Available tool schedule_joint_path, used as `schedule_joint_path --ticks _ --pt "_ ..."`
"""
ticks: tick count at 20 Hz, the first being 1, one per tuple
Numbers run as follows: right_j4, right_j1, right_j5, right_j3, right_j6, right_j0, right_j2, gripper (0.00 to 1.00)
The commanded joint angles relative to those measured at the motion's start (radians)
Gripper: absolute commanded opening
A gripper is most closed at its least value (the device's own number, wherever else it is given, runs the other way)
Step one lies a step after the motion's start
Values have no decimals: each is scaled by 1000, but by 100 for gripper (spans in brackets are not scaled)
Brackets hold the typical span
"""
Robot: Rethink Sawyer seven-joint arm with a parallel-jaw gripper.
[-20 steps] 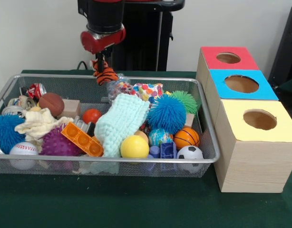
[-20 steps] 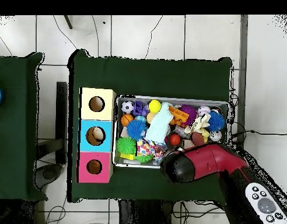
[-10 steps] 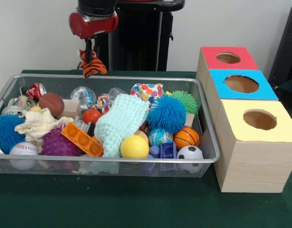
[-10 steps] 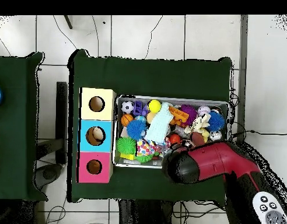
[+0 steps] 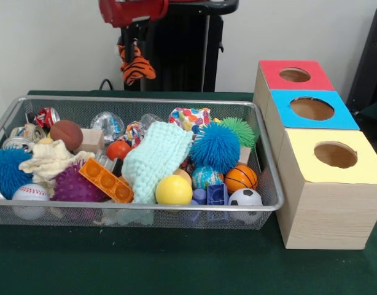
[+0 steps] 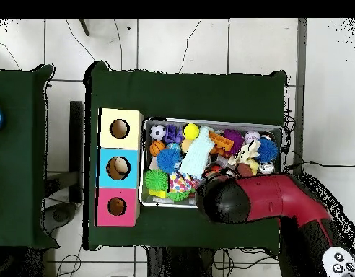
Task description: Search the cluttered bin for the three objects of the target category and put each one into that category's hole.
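Observation:
My gripper point(image 5: 134, 49) hangs at the top of the front view, above the back rim of the bin point(image 5: 139, 208). It is shut on an orange plush tiger with black stripes point(image 5: 138, 67), which dangles clear of the bin. The red-topped box's hole point(image 5: 295, 75) is at the far right, well apart from the gripper. In the overhead view my arm point(image 6: 224, 200) covers the bin's near rim point(image 6: 209, 120) and hides the tiger; the red box's hole point(image 6: 116, 206) lies to its left. A cream soft thing point(image 5: 50, 160) lies in the bin at the left.
The bin holds a mint cloth point(image 5: 156, 157), a blue spiky ball point(image 5: 215, 146), a green fuzzy ball point(image 5: 240, 130), a yellow ball point(image 5: 174, 190), an orange brick point(image 5: 106, 180) and other balls. Blue-topped point(image 5: 312, 109) and yellow-topped point(image 5: 335, 155) boxes stand nearer than the red one.
The gripper lifted the tiger out of the bin's back, swung left, and has now risen higher and moved back right with it.

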Motion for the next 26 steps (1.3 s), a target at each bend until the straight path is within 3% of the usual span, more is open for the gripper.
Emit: schedule_joint_path --ticks 1,4,11,16,21,26 --pt "185 -59 101 102 73 65 57 0" --pt "264 -81 73 142 102 101 65 0" --pt "334 -89 17 154 228 249 -12 0" --pt "326 -5 -53 87 370 394 -112 0" --pt "318 93 -145 30 431 488 -196 0" --pt "279 159 -171 -27 472 565 -283 0"
